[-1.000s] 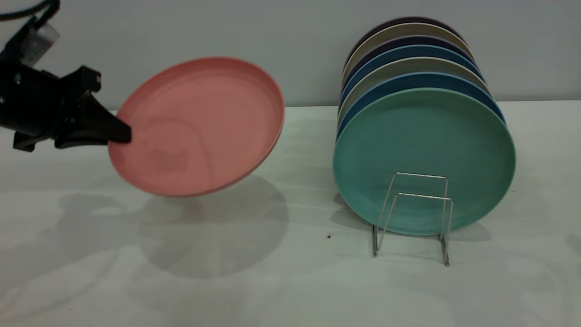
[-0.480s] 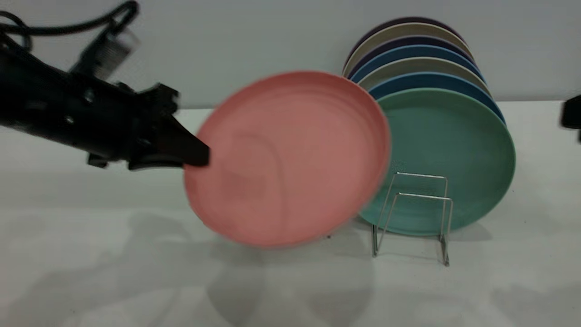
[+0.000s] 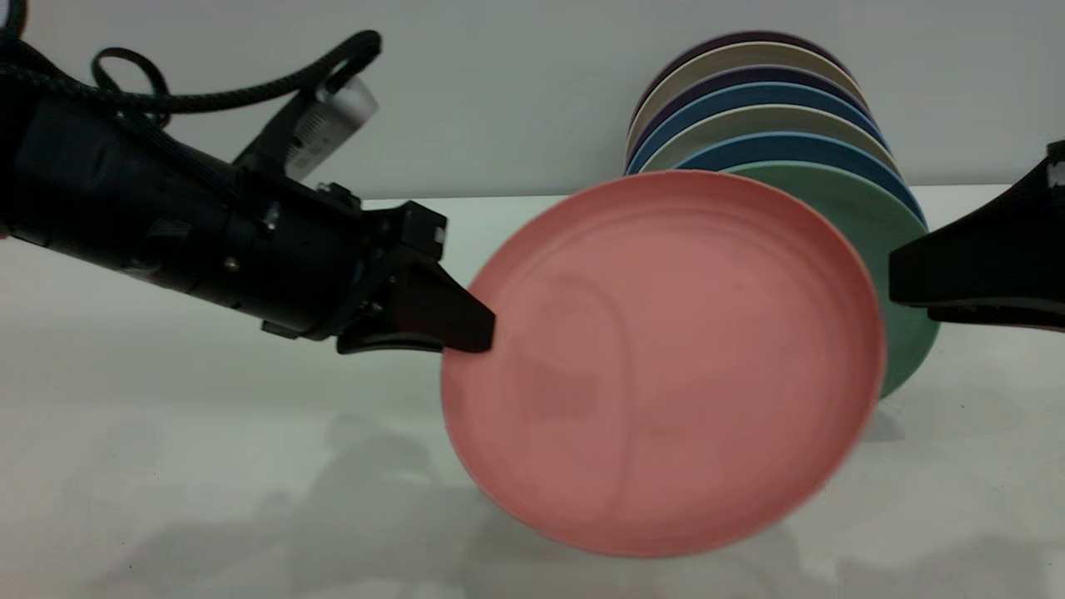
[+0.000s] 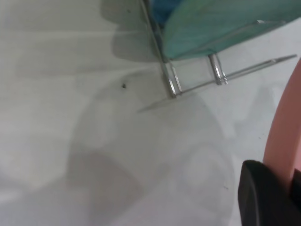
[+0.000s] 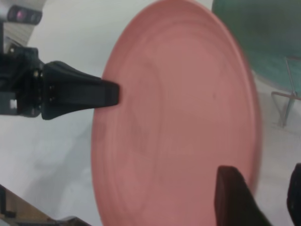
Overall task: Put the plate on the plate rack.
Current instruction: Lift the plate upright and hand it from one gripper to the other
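The salmon-pink plate (image 3: 666, 366) hangs tilted above the table, in front of the teal plate (image 3: 903, 241). My left gripper (image 3: 476, 331) is shut on the pink plate's left rim (image 4: 284, 132). The wire plate rack (image 4: 197, 77) is hidden behind the plate in the exterior view. The wrist views show the rack (image 5: 287, 106) standing on the table with its front slots free. My right gripper (image 3: 892, 287) comes in from the right, level with the plate's right rim. It is open (image 5: 270, 188), and the plate's edge (image 5: 178, 117) lies just ahead of its gap.
Several plates, blue (image 3: 782, 148), beige and dark, stand upright in a row behind the teal one (image 4: 221, 23). A grey wall runs along the back. The white table (image 3: 208, 499) extends bare to the left and front.
My left arm has carried the pink plate to the right and toward the front, until it covers the rack and most of the teal plate. My right gripper has come in from the right edge.
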Motion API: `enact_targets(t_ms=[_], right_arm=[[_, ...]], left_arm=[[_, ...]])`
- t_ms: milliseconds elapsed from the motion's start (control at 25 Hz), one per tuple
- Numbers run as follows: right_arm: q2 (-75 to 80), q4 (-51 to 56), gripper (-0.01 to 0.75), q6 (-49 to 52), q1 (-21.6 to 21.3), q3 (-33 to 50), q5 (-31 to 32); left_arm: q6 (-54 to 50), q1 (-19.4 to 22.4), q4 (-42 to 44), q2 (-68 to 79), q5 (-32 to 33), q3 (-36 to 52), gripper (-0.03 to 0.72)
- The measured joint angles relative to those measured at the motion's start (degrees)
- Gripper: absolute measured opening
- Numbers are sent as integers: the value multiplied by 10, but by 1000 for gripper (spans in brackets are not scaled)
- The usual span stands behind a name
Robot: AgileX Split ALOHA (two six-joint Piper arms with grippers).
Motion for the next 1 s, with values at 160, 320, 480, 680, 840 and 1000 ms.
enact_targets(t_ms=[160, 320, 480, 680, 840, 1000], right_arm=[[0, 0, 392, -1, 2, 0, -6], [1, 0, 454, 5, 2, 0, -5], [27, 1, 462, 8, 2, 0, 15], [84, 1, 461, -5, 2, 0, 63], [113, 2, 420, -27, 2, 0, 107], [120, 2, 304, -44, 2, 0, 120]], left_arm=[[0, -1, -2, 0, 3, 0, 14], [0, -1, -2, 0, 16, 0, 14], [0, -1, -2, 0, 23, 0, 14], [0, -8, -2, 0, 37, 0, 14], [3, -32, -3, 0, 37, 0, 14], [4, -51, -4, 0, 37, 0, 14]])
